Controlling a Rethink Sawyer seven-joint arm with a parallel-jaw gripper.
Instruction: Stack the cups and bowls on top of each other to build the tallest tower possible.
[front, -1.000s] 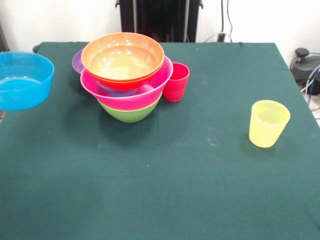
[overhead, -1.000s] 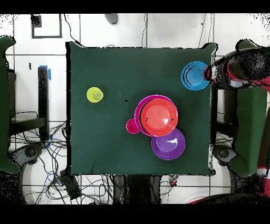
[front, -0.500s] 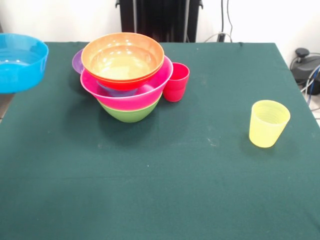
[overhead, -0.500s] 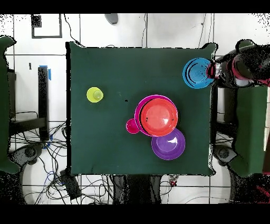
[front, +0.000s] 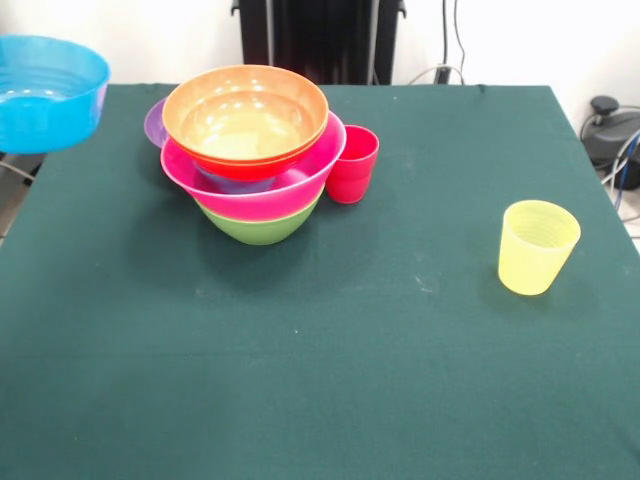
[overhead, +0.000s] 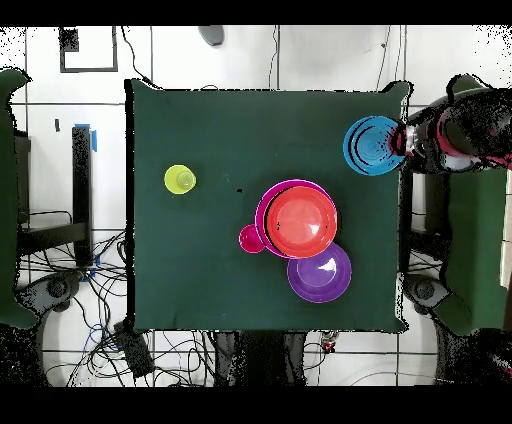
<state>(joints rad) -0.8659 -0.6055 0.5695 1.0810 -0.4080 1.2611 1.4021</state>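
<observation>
**Overhead view: blue bowl aloft at the tabletop edge, tower off to one side of it**

Overhead, the blue bowl (overhead: 372, 145) sits at the right edge of the tabletop (overhead: 200, 280), against a dark-and-red shape (overhead: 432, 140) that comes in from off the table. That shape is the arm. The pincer is clamped on the blue bowl's rim.

Key relation: the tower (overhead: 300, 222) lies down-left of the blue bowl in this view, well apart, with bare cloth between them. In the front view the blue bowl is at the far left, raised off the cloth, rim up. The tower is to its right, with the orange bowl (front: 245, 115) on top, a pink bowl (front: 255, 195) under it and a green bowl (front: 260, 230) at the base.

The purple bowl (overhead: 320, 272) touches the tower's side and the red cup (front: 352, 165) stands just beside it. The yellow cup (front: 537, 247) stands alone, well apart. The tabletop is flat green cloth with plenty of room.

Likely next: carry the blue bowl across and lower it centred over the orange bowl.
</observation>
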